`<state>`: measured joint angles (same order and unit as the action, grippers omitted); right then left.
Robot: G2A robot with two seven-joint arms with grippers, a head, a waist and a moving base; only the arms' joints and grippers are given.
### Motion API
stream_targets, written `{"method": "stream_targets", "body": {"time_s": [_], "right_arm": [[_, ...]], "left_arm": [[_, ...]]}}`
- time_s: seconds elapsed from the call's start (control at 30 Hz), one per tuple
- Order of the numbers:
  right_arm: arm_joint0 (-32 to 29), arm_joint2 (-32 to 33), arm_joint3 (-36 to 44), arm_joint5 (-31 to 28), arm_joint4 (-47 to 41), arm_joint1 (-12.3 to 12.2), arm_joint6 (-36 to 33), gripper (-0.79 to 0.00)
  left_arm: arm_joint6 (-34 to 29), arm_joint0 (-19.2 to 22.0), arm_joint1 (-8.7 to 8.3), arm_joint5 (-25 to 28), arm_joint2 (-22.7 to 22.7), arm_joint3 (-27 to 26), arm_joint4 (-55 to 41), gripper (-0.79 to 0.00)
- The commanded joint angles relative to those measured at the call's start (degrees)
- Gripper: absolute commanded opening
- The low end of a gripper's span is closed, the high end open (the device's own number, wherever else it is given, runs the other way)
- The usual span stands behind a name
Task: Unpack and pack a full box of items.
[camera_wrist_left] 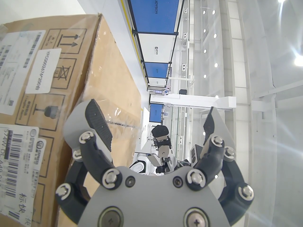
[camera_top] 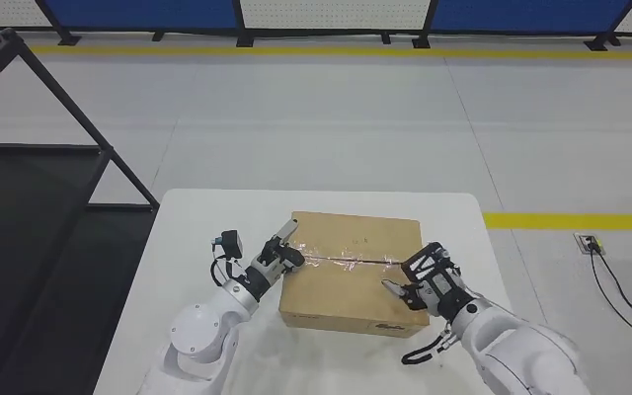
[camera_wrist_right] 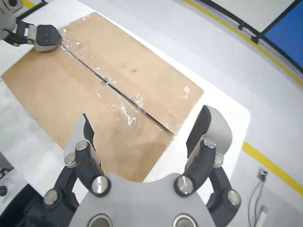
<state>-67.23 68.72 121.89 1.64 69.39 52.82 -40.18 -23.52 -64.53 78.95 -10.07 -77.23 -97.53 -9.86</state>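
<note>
A brown cardboard box (camera_top: 351, 272) sits closed on the white table (camera_top: 197, 227), its top flaps joined by a strip of clear tape (camera_top: 346, 260) along the middle seam. My left gripper (camera_top: 283, 247) is open at the box's left end, one finger (camera_wrist_right: 46, 37) resting on the top near the seam. The box's labelled side (camera_wrist_left: 35, 83) fills that wrist's view beside the gripper (camera_wrist_left: 153, 119). My right gripper (camera_top: 415, 279) is open at the box's right end, its fingers straddling the top edge by the seam (camera_wrist_right: 111, 86); the gripper (camera_wrist_right: 142, 133) holds nothing.
The white table's front left and back have free room around the box. A black metal frame (camera_top: 69, 148) stands off the table's left side. A yellow floor line (camera_top: 558, 220) and a cable (camera_top: 602, 272) lie on the floor to the right.
</note>
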Motion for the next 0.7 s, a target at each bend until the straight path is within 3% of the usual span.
{"method": "stream_targets", "body": {"time_s": [0.0,0.4,0.67], "right_arm": [[0.46,-2.11,0.14,2.38,4.81,0.37,-1.29,0.000],[7.77,-12.24,-2.50,8.06,18.55,3.53,-11.39,0.000],[9.86,-15.36,-3.60,8.31,24.81,5.28,-16.82,0.000]], "left_arm": [[0.00,0.00,0.00,0.00,0.00,0.00,0.00,0.000],[0.00,0.00,0.00,0.00,0.00,0.00,0.00,0.000],[0.00,0.00,0.00,0.00,0.00,0.00,0.00,0.000]]}}
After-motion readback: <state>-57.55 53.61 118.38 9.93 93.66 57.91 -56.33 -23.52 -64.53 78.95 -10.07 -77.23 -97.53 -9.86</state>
